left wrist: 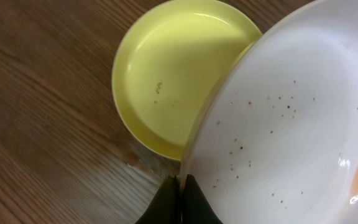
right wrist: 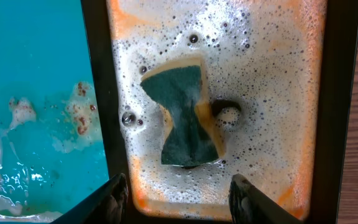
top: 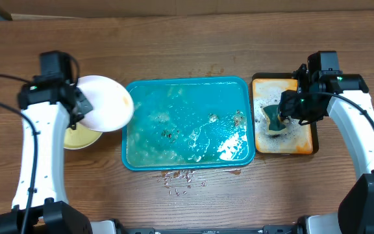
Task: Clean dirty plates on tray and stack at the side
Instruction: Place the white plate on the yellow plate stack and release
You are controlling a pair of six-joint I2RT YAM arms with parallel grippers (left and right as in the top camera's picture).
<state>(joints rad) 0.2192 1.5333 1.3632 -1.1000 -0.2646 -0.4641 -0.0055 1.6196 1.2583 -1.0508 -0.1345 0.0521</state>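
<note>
left gripper (left wrist: 180, 186): jaws clamped on rim of white plate (left wrist: 291, 124), left of tray (top: 193, 97), over yellow plate (left wrist: 166, 87). stacking step; next, lower squarely, release. right gripper (right wrist: 179, 199): jaws half-spread, empty, above sponge (right wrist: 185, 124), right of tray.

Overhead looks straight down on the whole wooden worktop (top: 187, 45). Wrist views look down closely; the foamy orange rectangular tray (right wrist: 309, 37) beyond the right pincer (right wrist: 179, 193) shows overhead too.

Left tool (left wrist: 180, 182) seemingly clamped; right tool (right wrist: 179, 190) spread.
</note>
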